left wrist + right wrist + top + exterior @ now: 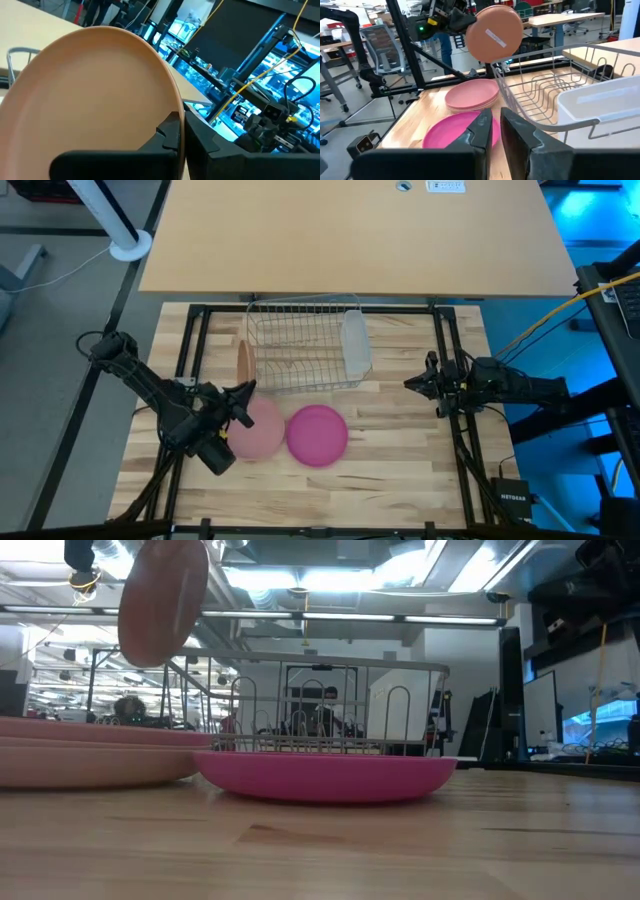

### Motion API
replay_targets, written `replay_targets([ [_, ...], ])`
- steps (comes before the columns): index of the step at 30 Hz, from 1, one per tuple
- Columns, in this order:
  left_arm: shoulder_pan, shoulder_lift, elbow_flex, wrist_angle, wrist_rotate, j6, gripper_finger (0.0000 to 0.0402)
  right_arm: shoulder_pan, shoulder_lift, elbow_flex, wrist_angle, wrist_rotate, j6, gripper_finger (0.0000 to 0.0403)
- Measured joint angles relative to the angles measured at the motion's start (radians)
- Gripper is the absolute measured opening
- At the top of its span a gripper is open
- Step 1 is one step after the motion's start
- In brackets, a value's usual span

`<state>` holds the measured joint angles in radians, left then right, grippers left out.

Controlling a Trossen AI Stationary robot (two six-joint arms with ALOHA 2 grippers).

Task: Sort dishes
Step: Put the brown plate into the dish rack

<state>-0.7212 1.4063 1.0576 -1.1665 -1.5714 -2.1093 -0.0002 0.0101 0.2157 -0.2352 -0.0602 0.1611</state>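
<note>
Okay, my left gripper (240,392) is clamped on the rim of the tan-orange plate (243,362), holding it up on edge in the air; from above the plate reads as a thin sliver, its long axis running front to back along the rack's left side. That is the relation that matters: the wire rack (300,345) sits just to the right of the plate and slightly behind the gripper, so I judge the next move as a short carry rightward over the rack's near-left wall, then down between the wires with the plate kept upright. In the right wrist view the plate (494,34) hangs above and beside the rack's corner (546,95), apart from it, not yet in. The pale pink plate (255,430) lies flat on the table right under the left arm, touching or nearly touching the magenta plate (317,435) beside it; both are in front of the rack. A translucent cup (355,340) fills the rack's right end, so the left slots look free. The right gripper (412,382) waits at the table's right edge, fingers close together holding nothing. Left arm is clearly nearer.
</note>
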Motion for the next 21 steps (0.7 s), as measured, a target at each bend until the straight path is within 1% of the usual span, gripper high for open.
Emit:
replay_targets([
  [3, 0.0, 0.0, 0.0, 0.086, 0.0, 0.097, 0.0, 0.0, 0.0, 0.0, 0.0, 0.0, -0.017, 0.0044],
  [5, 0.0, 0.0, 0.0, 0.179, 0.0, 0.206, 0.0, 0.0, 0.0, 0.0, 0.001, 0.0, -0.017, 0.0044],
  [8, 0.0, 0.0, 0.0, 0.375, 0.003, 0.428, 0.0, 0.0, 0.0, 0.0, 0.002, 0.0, -0.018, 0.0044],
  [9, 0.0, 0.0, 0.0, 0.452, 0.021, 0.521, 0.0, 0.0, 0.0, 0.0, 0.002, 0.0, -0.018, 0.0044],
  [13, 0.015, 0.0, 0.0, 0.807, 0.199, 0.959, 0.0, 0.0, 0.0, 0.0, 0.002, 0.001, -0.028, 0.0044],
  [16, 0.052, 0.006, 0.0, 1.09, 0.334, 1.34, 0.0, 0.0, 0.0, 0.0, 0.002, 0.001, -0.049, 0.0044],
  [18, 0.088, 0.006, 0.0, 1.247, 0.443, 1.582, 0.0, 0.0, 0.0, 0.0, 0.002, 0.001, -0.056, 0.0044],
  [21, 0.154, 0.005, 0.0, 1.424, 0.633, 1.838, 0.0, 0.0, 0.0, 0.0, 0.002, 0.001, -0.056, 0.0044],
])
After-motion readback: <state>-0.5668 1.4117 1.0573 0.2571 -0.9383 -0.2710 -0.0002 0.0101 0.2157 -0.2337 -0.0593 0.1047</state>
